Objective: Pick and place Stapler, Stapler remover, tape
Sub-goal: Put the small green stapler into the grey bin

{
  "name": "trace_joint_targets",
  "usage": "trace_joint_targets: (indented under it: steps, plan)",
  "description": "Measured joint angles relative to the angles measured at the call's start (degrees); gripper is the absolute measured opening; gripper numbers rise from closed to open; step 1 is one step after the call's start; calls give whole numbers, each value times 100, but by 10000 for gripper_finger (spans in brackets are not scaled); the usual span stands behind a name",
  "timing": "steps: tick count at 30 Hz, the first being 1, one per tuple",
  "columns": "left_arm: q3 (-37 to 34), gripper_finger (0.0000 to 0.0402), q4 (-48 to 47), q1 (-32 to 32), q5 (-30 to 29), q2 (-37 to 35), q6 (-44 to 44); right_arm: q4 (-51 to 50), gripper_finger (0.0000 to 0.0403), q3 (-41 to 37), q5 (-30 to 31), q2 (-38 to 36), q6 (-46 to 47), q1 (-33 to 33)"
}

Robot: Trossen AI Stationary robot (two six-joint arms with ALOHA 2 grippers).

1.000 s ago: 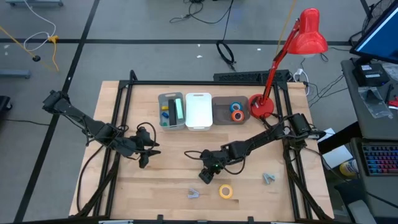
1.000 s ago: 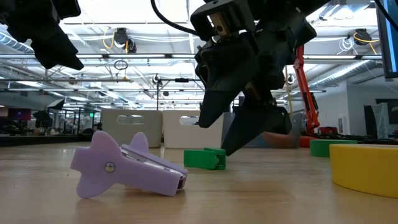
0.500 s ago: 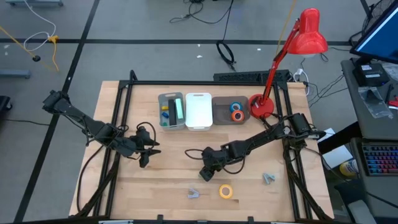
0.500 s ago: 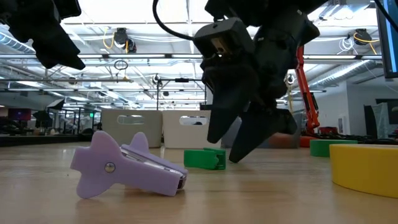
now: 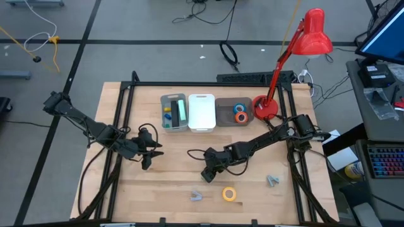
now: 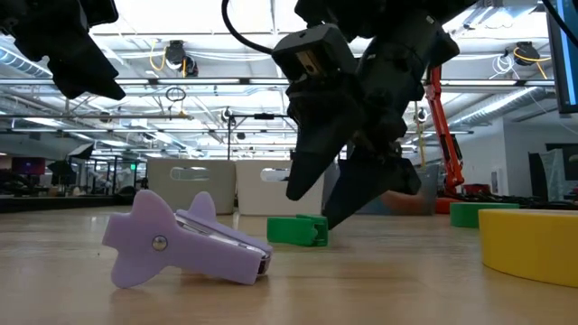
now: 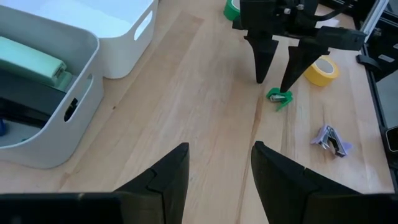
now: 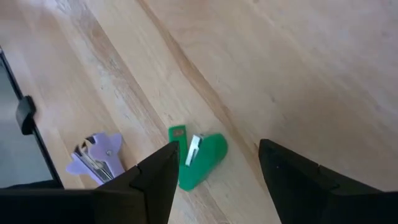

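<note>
My right gripper [image 5: 207,175] [image 6: 308,211] hangs open, its fingers pointing down, just above a small green stapler remover [image 8: 199,159] [image 6: 298,229] [image 7: 280,98] that lies on the table; the fingers do not touch it. A purple stapler remover [image 6: 185,239] [image 5: 196,196] and the yellow tape roll [image 5: 229,193] [image 6: 531,242] lie nearer the near edge. A grey stapler remover [image 5: 273,181] lies to the right. The green tape roll [image 7: 231,8] [image 6: 472,214] sits farther back. Blue and orange tape rolls [image 5: 240,113] lie in the right bin. My left gripper [image 5: 146,162] [image 7: 221,168] waits open at the table's left.
Three bins stand in a row at the far side: a grey one [image 5: 165,101] holding a green stapler, a white one [image 5: 201,96], and a grey one [image 5: 222,113] with tape. A red desk lamp [image 5: 268,107] stands right of them. Bare wood lies between the two grippers.
My right gripper has wavered slightly over the green stapler remover, dipping a little and shifting back toward the table's left, and has stayed open. Nothing on the table has moved.
</note>
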Motion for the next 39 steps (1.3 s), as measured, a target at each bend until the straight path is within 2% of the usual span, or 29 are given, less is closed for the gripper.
trace_joint_targets:
  steps: [4,10,19,26,35,39]
  plan:
    - [0,172,0,-1,0,0,-7,-2,214,-4,-42,0,0,4]
    - [-2,172,-1,-1,0,0,-9,26,214,133,-429,0,-156,17]
    - [-2,172,-2,0,2,0,-9,48,215,173,-476,-48,-73,-51]
    - [-2,172,-4,-2,4,0,108,29,215,170,-1362,-46,56,-105]
    - [-2,172,-4,0,13,0,42,47,215,170,-1434,-46,232,-57]
    - [-2,172,-6,-1,11,0,4,63,215,170,-1098,-46,285,-50]
